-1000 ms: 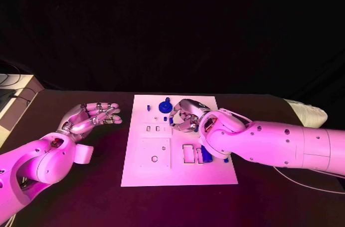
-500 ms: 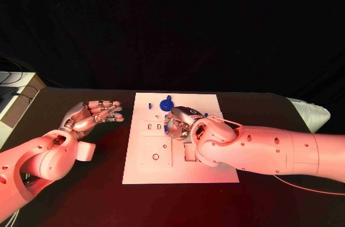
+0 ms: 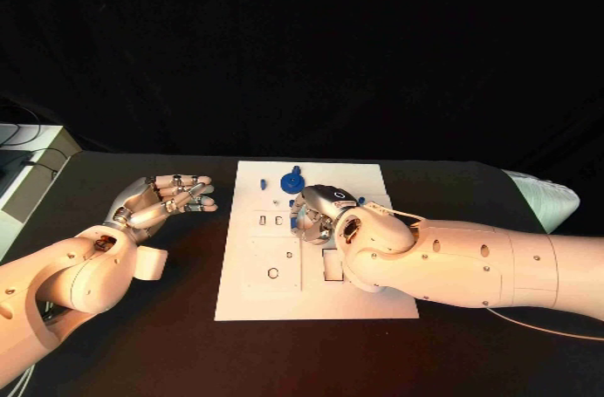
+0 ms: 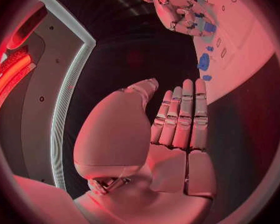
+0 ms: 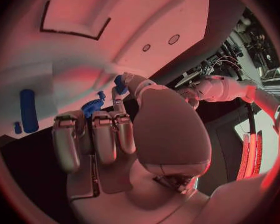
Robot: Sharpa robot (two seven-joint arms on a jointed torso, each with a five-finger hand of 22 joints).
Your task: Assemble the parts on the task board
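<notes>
I'm holding a small blue part (image 5: pixel 119 83) pinched at the tips of my right hand (image 3: pixel 322 212), which is hovering over the middle of the task board (image 3: pixel 258 301). I judge I'm mid-placement, and next I need to line it up with its slot. A blue gear (image 3: pixel 292 183) is sitting near the board's far edge. My left hand (image 3: pixel 161 202) is waiting beside the board, fingers apart, holding nothing.

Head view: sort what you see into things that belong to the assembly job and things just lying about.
Job:
task board
blue gear
blue peg
right hand, over the board
left hand, off the board

Lying about:
pale box, at the table's left edge
</notes>
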